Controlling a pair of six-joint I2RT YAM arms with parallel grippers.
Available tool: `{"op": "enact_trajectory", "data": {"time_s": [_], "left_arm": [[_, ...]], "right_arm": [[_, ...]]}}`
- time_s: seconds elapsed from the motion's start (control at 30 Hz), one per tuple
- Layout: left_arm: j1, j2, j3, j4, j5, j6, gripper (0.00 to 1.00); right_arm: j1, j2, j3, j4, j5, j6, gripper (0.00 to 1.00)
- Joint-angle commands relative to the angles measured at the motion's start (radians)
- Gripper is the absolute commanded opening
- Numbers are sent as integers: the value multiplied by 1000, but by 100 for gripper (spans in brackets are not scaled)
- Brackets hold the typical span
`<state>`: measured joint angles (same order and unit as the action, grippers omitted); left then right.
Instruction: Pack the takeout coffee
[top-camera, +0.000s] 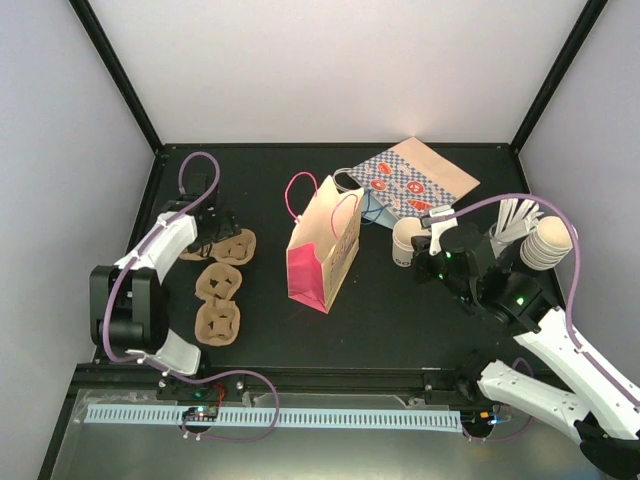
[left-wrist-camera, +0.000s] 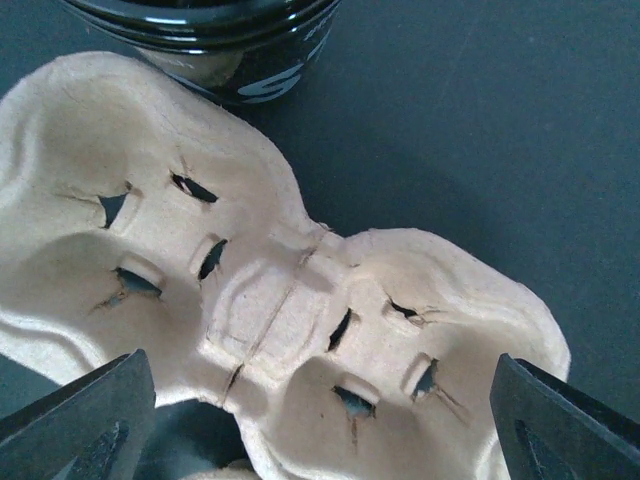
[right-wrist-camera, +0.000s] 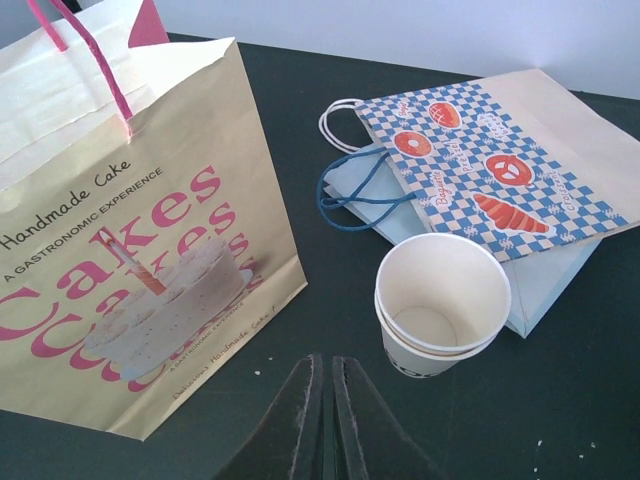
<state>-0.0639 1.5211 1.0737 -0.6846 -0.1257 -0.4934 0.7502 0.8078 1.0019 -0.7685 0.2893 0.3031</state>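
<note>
The takeout coffee cup (right-wrist-camera: 442, 305) is small, white with dark print low on its side, and open-topped with nothing inside. It stands upright on the black table, right of the pink-and-cream bag (right-wrist-camera: 130, 240). In the top view the cup (top-camera: 404, 243) is between the standing bag (top-camera: 322, 248) and my right gripper (top-camera: 427, 252). My right gripper (right-wrist-camera: 325, 385) is shut and empty, its tips just left of and short of the cup. My left gripper (left-wrist-camera: 320, 420) is open and hovers over a brown pulp cup carrier (left-wrist-camera: 270, 300), far left of the bag (top-camera: 213, 228).
One more pulp carrier lies at the left. A small black cup (left-wrist-camera: 215, 40) stands beyond the carrier. Flat paper bags (top-camera: 415, 180) lie behind the coffee cup. A stack of cream cups (top-camera: 548, 243) and white sticks (top-camera: 515, 215) are at the right.
</note>
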Motion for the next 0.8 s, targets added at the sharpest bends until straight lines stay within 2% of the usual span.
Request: {"op": "enact_trajectory", "data": {"time_s": [0.0,0.3,0.77], "left_arm": [[26,53,-9,47,68,39,94],[-4,26,-108,128,255,-18,90],[-60,-77,-153,138,333,-62,90]], "right_arm": [[-5,-29,0,-17,-6,-13,8],[-5,-39,-8,-14,-10,2,8],[-6,-6,21,-7,-17,-4,8]]}}
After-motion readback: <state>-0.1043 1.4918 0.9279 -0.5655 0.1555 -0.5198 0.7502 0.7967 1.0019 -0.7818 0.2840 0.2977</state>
